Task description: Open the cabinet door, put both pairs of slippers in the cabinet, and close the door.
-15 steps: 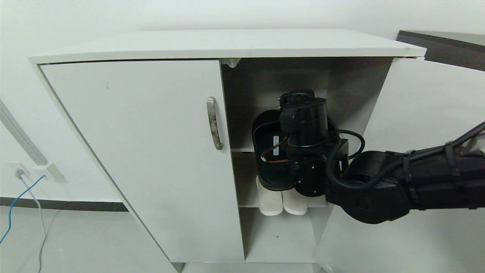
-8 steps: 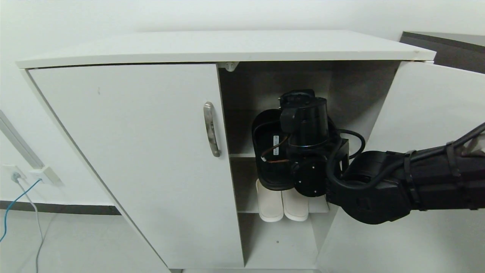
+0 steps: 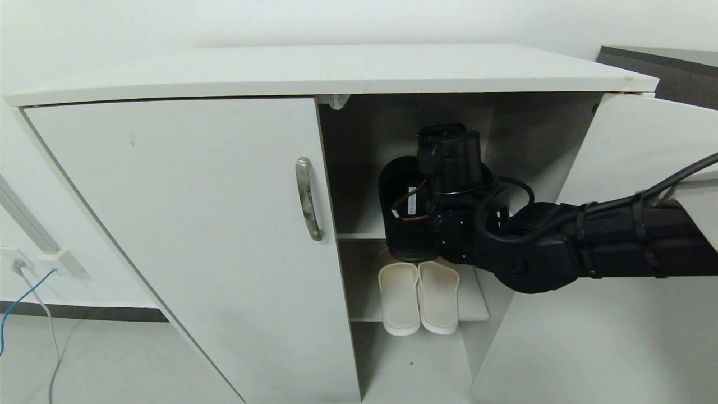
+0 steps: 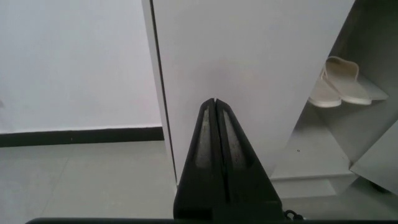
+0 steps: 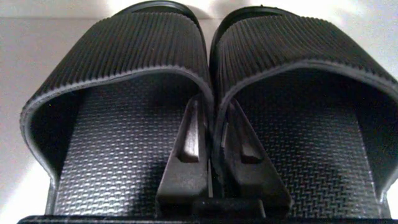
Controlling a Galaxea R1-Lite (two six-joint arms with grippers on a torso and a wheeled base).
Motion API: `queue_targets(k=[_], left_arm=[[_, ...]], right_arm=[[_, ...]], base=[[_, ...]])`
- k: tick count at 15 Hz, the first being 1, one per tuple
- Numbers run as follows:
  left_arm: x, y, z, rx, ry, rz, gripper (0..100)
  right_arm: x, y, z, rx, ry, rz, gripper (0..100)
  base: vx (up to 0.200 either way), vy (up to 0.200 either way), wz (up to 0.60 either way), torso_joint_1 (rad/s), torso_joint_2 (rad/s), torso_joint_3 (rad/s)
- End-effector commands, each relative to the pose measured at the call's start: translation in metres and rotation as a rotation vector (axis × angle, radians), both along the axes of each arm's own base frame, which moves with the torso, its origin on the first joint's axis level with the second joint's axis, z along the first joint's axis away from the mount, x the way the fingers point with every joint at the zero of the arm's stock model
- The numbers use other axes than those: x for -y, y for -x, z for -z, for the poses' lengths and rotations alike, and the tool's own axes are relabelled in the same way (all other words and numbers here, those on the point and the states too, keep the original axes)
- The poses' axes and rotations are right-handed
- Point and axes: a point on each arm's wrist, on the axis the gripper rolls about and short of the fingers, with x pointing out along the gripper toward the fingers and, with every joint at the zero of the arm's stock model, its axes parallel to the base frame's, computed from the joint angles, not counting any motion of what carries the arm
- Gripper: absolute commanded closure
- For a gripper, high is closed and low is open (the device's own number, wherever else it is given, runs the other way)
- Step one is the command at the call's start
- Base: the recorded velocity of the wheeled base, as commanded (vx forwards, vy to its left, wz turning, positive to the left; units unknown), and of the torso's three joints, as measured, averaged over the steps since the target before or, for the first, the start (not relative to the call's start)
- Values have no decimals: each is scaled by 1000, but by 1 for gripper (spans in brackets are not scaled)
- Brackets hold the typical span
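Right tool (image 5: 211, 112) pinches black slippers (image 5: 143, 68) inside cabinet (image 3: 336, 64).

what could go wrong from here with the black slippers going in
1. The right end effector pinches only the adjoining inner edges of the black slippers, so one may slip out or tilt on release.
2. The white slippers overhang the front of their shelf; the arm backing out, or the open door swinging shut, might knock them.
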Motion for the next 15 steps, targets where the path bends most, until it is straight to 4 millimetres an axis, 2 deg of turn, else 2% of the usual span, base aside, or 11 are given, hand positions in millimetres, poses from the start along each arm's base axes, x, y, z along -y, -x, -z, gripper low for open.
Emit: queue_targets(k=[1, 6, 10, 15], left_arm=[[0, 0, 0, -1, 0, 0, 100], [0, 0, 0, 0, 0, 0, 100], [0, 0, 0, 0, 0, 0, 100], [0, 0, 0, -1, 0, 0, 100]], right_arm=[[-4, -11, -4, -5, -2, 7, 100], [-4, -31, -13, -18, -7, 14, 100], [-4, -34, -22, -76, -63, -22, 100], [-4, -49, -13, -98, -69, -1, 100]], base=[[0, 0, 0, 0, 0, 0], [0, 0, 0, 0, 0, 0], [0, 0, 0, 0, 0, 0], [0, 0, 0, 0, 0, 0]])
